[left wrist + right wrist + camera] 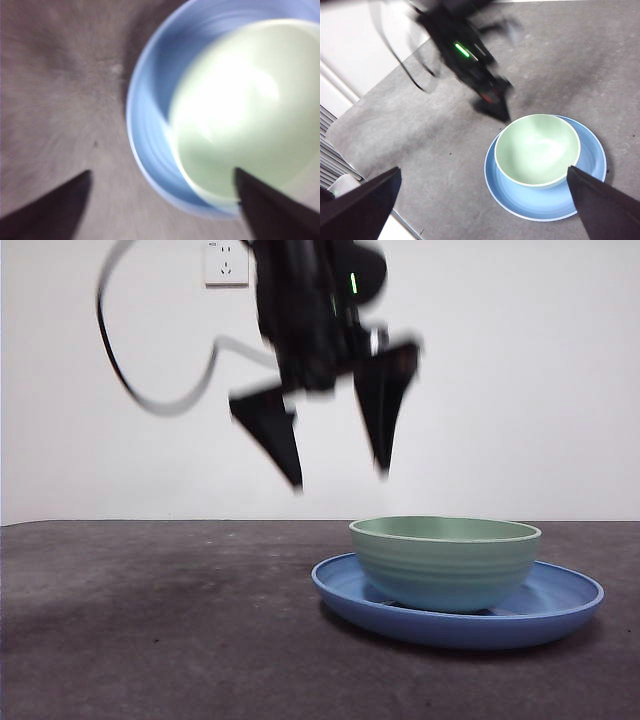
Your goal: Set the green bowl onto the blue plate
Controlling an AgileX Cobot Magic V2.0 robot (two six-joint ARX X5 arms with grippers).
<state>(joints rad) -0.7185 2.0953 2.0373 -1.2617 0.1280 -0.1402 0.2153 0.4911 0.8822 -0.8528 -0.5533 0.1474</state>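
Dark grey, matte tabletop [150, 620] is seen running back to a plain white wall [520, 370], on which a white wall socket [226, 262] is mounted high up; the green bowl [445, 560] is shown standing upright inside the blue plate [560, 605], set toward one side of the plate's well rather than at its centre, so that a wider band of blue is left bare on the other side; the plate lies flat on the table, right of centre in the front view. Nothing is seen inside the bowl. The left gripper [340, 480] is blurred and is held in the air above the table, up and to the left of the bowl in the front view, touching neither dish; its two black jaws are spread wide apart and nothing is held between them. A black cable [150, 390] is looped from that arm. The right gripper [485, 200] is held high over the table, well apart from the dishes; its jaws are likewise spread wide with nothing gripped.
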